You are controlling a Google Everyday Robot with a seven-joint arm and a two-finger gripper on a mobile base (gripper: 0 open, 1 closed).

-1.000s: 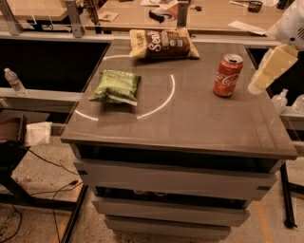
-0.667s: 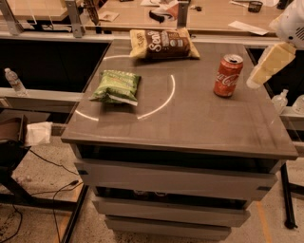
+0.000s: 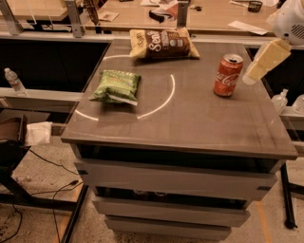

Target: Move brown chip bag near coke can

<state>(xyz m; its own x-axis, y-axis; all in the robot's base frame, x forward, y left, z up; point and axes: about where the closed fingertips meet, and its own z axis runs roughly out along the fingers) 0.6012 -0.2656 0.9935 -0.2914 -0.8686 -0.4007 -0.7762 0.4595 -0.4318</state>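
The brown chip bag lies flat at the far edge of the grey table, dark brown in the middle with tan ends and white lettering. The red coke can stands upright at the right side of the table, well to the right and nearer than the bag. My gripper hangs at the upper right, its pale fingers pointing down-left just right of the can and above the table's right edge. It holds nothing that I can see.
A green chip bag lies on the left part of the table inside a white painted arc. A wooden desk with clutter stands behind. A water bottle sits on a ledge at the left. Cables run on the floor.
The gripper has shifted slightly up and to the left, closer to the can. The bags and the can have not moved.
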